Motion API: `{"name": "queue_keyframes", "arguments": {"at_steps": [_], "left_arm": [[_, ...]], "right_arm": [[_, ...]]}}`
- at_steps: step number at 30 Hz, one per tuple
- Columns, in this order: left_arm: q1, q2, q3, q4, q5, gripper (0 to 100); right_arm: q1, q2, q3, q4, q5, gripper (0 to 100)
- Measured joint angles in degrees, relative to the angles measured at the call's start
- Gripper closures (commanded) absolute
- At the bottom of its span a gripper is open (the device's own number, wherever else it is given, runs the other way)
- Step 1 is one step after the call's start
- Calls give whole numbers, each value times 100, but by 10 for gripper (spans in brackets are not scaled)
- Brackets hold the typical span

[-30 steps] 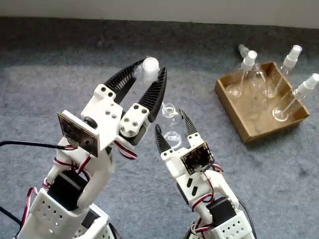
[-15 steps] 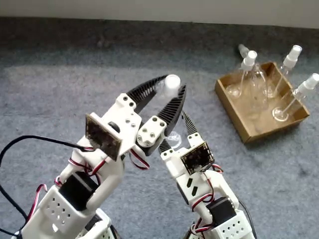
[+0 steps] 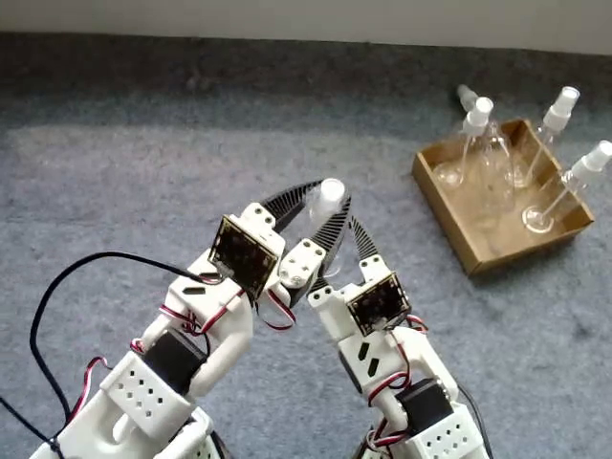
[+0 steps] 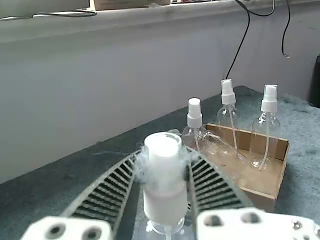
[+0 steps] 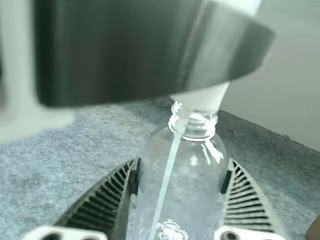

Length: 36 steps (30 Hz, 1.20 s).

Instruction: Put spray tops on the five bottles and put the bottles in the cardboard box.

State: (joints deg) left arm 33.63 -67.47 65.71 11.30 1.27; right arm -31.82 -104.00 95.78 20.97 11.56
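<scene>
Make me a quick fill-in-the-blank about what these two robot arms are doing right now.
The left gripper is shut on a white ___. The right gripper grips a clear ___ directly beneath it. The cardboard box holds ___ capped bottles.
Missing words: spray top, bottle, four.

Grey fuzzy surface (image 3: 105, 182) against a pale wall (image 4: 90, 85)
The surface is a mottled grey mat with a darker band (image 3: 239, 55) along its far edge, where it meets the wall. Two thin black cables (image 4: 243, 40) hang down the wall from a ledge (image 4: 150, 14) above. A dark object (image 4: 316, 82), too cut off to identify, stands at the surface's edge.
</scene>
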Motion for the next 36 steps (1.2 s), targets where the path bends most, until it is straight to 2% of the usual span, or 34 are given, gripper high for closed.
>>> {"name": "queue_keyframes", "arguments": {"at_steps": [3,9,33,36], "left_arm": [[9,-9,308,-387,0,996],[0,-88,563,-589,-9,996],[-35,-88,818,-563,-9,993],[-141,-88,818,-563,-9,921]], "right_arm": [[-9,0,0,9,0,822],[-18,0,0,9,0,822],[-9,9,0,18,0,822],[-18,9,0,18,0,822]]}}
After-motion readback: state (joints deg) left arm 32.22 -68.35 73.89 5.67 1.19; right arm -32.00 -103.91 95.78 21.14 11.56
